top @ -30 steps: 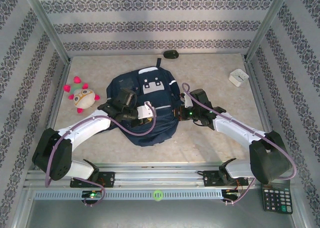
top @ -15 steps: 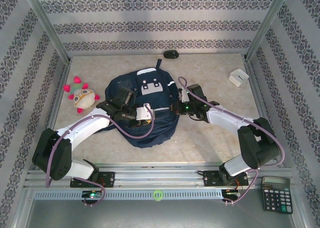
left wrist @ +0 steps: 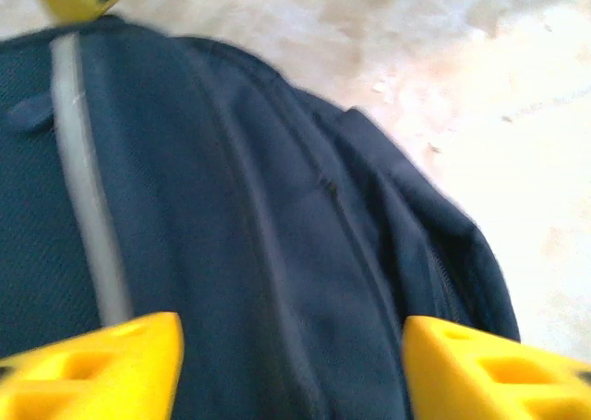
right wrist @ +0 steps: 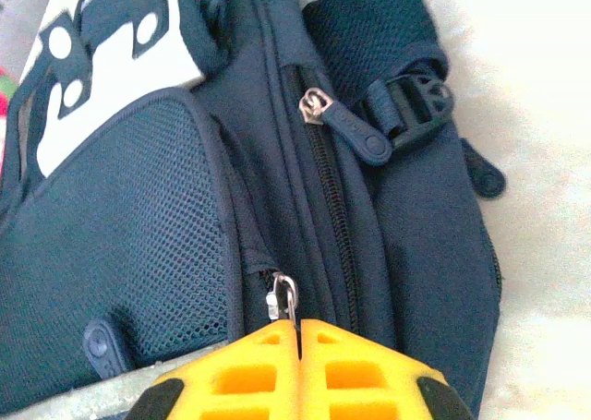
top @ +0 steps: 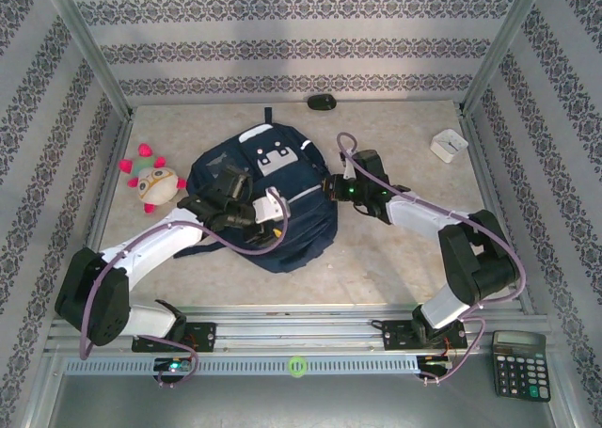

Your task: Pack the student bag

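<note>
The student bag (top: 282, 179) is a navy backpack with a grey-white patch, lying flat in the middle of the table. My left gripper (top: 267, 223) hovers over its near half. In the left wrist view it (left wrist: 291, 365) stands open, both yellow fingertips (left wrist: 102, 365) spread over plain navy fabric (left wrist: 277, 217) and a light stripe (left wrist: 83, 189), holding nothing. My right gripper (top: 329, 185) is at the bag's right side. In the right wrist view it (right wrist: 298, 332) is shut on the metal zipper pull (right wrist: 287, 295) beside the mesh pocket (right wrist: 120, 226).
A round plush toy (top: 155, 182) lies left of the bag. A dark oval object (top: 322, 102) sits at the back wall and a small white box (top: 449, 146) at the right. A calculator (top: 520, 373) rests below the rail, near right. A second zipper pull (right wrist: 346, 129) and buckle (right wrist: 416, 102) are on the bag's side.
My left gripper has opened from shut. The bag has slid and turned to the left. My right gripper has moved left and farther back while staying shut on the zipper pull.
</note>
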Tool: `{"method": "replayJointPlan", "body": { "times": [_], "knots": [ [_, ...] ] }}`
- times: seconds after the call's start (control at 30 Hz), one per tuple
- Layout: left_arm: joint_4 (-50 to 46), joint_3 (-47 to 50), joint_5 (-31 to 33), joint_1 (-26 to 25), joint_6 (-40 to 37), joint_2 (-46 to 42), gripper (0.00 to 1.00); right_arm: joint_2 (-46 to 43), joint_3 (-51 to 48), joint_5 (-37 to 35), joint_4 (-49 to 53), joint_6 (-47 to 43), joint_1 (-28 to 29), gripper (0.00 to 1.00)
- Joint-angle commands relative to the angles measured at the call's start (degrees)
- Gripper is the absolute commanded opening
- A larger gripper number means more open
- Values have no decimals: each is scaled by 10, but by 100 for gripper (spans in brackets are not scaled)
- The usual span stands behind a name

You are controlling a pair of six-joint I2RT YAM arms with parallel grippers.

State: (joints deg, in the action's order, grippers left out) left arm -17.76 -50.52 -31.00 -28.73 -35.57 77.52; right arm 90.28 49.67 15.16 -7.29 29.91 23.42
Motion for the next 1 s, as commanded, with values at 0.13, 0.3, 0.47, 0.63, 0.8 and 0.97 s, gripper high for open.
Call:
{"method": "replayJointPlan", "body": {
  "times": [0.13, 0.3, 0.47, 0.63, 0.8, 0.97],
  "knots": [
    [34, -63, 199, 6, 394, 2, 76, -56, -51, -68, -8, 9, 6, 0],
    [43, -63, 196, 5, 508, 7, 79, -73, -62, -77, -6, 10, 20, 0],
    [-46, -100, 308, 14, 573, 28, 82, -94, -70, -88, -1, 10, 40, 0],
    [-51, -86, 295, 57, 615, 34, 81, -110, -85, -91, 3, 11, 50, 0],
    [-23, -68, 245, 84, 637, 68, 78, -126, -116, -96, 4, 26, 79, 0],
    [32, -66, 212, 84, 629, 136, 68, -141, -134, -73, 6, 34, 107, 0]
  ]
}}
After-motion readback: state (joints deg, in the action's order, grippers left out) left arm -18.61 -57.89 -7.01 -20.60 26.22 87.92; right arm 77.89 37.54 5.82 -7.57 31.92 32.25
